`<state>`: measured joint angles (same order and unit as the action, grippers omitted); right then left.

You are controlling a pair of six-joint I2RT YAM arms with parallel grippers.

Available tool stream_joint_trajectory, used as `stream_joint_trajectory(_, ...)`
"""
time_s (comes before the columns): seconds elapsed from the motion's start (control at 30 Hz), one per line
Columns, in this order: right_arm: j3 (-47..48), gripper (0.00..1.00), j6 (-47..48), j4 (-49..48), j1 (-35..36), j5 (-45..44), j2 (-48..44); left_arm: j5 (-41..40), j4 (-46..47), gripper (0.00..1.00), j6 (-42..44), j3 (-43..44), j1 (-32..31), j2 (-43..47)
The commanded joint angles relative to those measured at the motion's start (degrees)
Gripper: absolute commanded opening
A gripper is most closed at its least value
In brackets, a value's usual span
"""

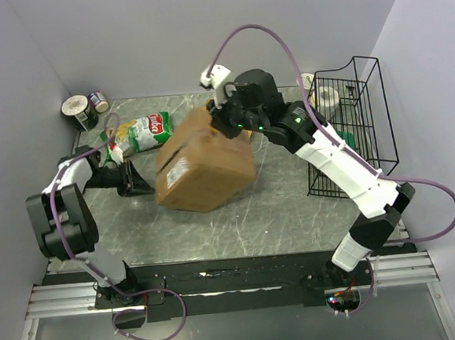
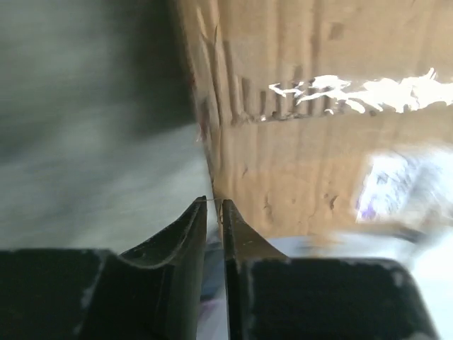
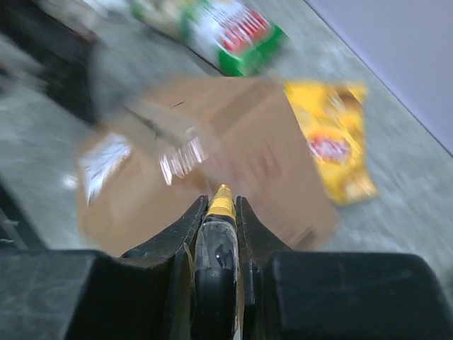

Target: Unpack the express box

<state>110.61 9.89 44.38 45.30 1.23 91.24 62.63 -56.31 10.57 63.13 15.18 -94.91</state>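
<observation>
Box: brown corrugated cardboard express box (image 1: 204, 168), tilted, flaps apparently shut.
Right hand (image 3: 221, 200): pinching black, yellow-tipped tool (image 3: 216, 262).
Left hand (image 2: 214, 205): pressed nearly together, empty.
Remaining: opening, emptying.

The left arm (image 1: 60, 221) rises from its base to a bulky bent elbow, then its forearm drops forward to a low, level wrist. The left gripper (image 2: 214, 204) points sideways toward the right arm. Its fingers (image 2: 185, 237) are drawn almost together, with only a slit between the tips; whether they nip anything does not show. The right arm (image 1: 346, 172) stretches far forward and inward, nearly straight, with its wrist bent downward. The right gripper (image 3: 222, 200) points more sideways than down, its fingers (image 3: 182, 230) clamped on a tool (image 3: 218, 248) whose yellow tip pokes out just past the fingertips.
</observation>
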Motion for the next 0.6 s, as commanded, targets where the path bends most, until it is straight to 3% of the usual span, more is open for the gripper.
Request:
stream_joint_trajectory(0.0, 5.0, 0.0, -2.5, -2.1, 4.8, 7.7, 4.7, -27.0, 8.0, 0.13, 3.0, -1.6, -2.3, -7.0)
stream_joint_trajectory(0.33, -1.0, 0.0, 0.3, -3.6, 6.5, 0.6, 1.7, -18.6, 5.0, 0.21, 4.5, 1.2, -3.7, -3.3)
stream_joint_trajectory(0.57, 0.8, 0.0, 2.6, -3.8, 3.8, -1.1, -2.1, -18.4, 5.0, 0.24, -0.3, 1.9, -11.0, 2.7)
